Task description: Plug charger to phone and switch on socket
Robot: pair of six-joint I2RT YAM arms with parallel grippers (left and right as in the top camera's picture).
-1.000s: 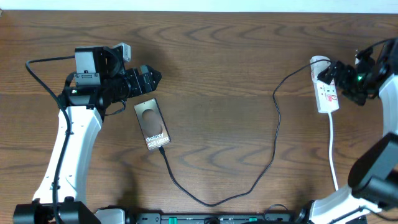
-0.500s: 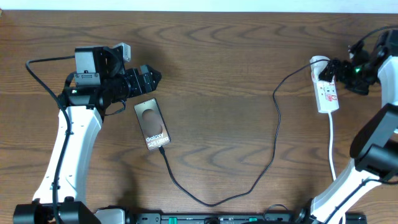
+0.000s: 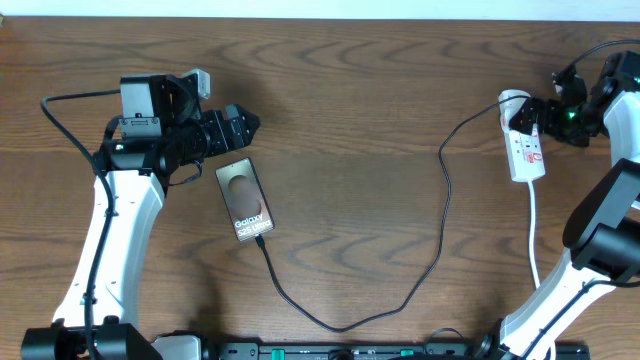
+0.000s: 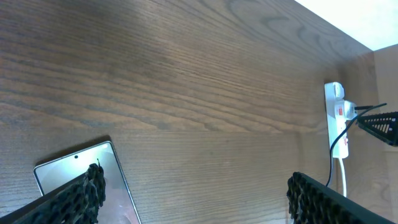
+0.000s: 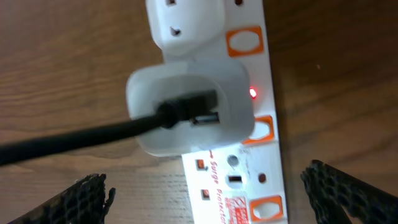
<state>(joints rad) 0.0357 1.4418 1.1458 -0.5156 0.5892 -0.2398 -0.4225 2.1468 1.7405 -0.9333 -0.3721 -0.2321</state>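
The phone (image 3: 246, 200) lies flat on the table with its screen up, and its top corner shows in the left wrist view (image 4: 81, 177). The charger's thin black cable (image 3: 440, 215) runs from the phone's near end in a loop to a white adapter (image 5: 189, 106) plugged into the socket (image 3: 526, 150). A small red light (image 5: 252, 93) glows on the socket (image 5: 249, 180). My left gripper (image 3: 243, 126) is open and empty just beyond the phone (image 4: 196, 177). My right gripper (image 3: 540, 112) is open and empty above the socket's far end (image 5: 205, 177).
The socket's white cord (image 3: 535, 240) runs toward the near edge on the right. The socket also shows far off in the left wrist view (image 4: 337, 118). The table's far edge (image 3: 320, 18) is close behind both arms.
My right gripper has moved down closer to the socket. The left arm, phone and cable have not moved.
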